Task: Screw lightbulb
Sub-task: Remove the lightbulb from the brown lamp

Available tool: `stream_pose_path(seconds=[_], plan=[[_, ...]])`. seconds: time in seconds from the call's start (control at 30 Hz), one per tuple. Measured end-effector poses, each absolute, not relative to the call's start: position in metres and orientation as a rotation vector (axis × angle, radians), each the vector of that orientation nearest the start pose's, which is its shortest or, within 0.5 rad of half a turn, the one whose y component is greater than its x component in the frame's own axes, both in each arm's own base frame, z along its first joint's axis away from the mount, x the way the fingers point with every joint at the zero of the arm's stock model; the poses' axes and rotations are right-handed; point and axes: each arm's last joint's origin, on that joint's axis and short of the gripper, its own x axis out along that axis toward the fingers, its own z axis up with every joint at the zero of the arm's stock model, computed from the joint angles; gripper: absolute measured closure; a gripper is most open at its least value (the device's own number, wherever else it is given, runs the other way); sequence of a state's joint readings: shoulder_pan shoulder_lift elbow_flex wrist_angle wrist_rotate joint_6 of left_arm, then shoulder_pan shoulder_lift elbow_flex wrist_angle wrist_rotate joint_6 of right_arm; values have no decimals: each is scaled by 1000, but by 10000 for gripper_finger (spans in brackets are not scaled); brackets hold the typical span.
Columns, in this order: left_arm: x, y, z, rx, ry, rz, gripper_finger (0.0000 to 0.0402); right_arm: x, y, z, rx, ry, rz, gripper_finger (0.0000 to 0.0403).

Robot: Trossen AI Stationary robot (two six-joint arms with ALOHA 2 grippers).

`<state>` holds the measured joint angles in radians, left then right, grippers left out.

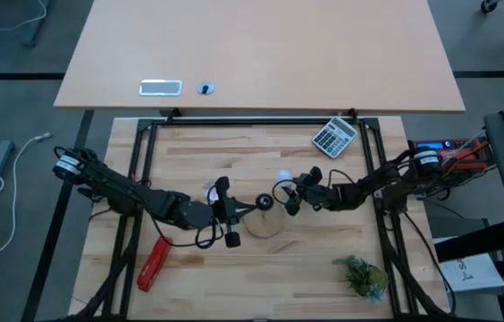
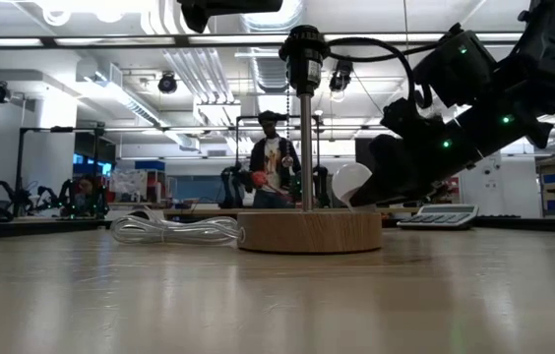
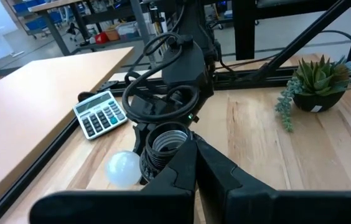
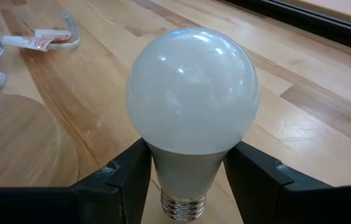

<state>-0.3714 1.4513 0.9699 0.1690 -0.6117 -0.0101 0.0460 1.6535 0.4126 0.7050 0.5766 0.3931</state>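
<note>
A round wooden disc [image 2: 309,232] stands on the table and carries a thin upright rod topped by a black socket [image 2: 304,45], which also shows in the left wrist view [image 3: 165,144]. My left gripper [image 3: 194,163] is shut, its tips right beside the socket's rim [image 1: 264,204]. The white lightbulb [image 4: 191,93] is in my right gripper [image 4: 188,180], just right of the disc [image 1: 285,179] and below the socket's height [image 2: 349,184]. Its silvery screw end [image 4: 182,208] points back toward the wrist. My left gripper's shut fingertips [image 3: 185,163] lie beside the socket's rim [image 3: 174,148], coming about level from the table's left; I cannot tell whether they touch it. My right gripper pinches the bulb's pale neck [image 4: 188,163], just above the screw end, between its two fingers. The fingers come from the table's right, slanting slightly down. The bulb lies along them, dome leading, lifted clear of the table.
A bundle of clear cord [image 2: 174,229] lies left of the disc. A calculator [image 1: 335,136] sits at the far right, a small potted plant [image 1: 362,275] near right, a red tool [image 1: 154,264] near left. A person [image 2: 273,162] stands beyond the table.
</note>
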Motion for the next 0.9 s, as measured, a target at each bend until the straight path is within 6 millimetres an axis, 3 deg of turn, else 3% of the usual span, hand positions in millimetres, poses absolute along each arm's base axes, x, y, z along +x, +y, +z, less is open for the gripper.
stream_pose_path(seconds=[0.9], plan=[[305,-101,276,139,282,240,402,258,-4,107,220,404,-601,209]])
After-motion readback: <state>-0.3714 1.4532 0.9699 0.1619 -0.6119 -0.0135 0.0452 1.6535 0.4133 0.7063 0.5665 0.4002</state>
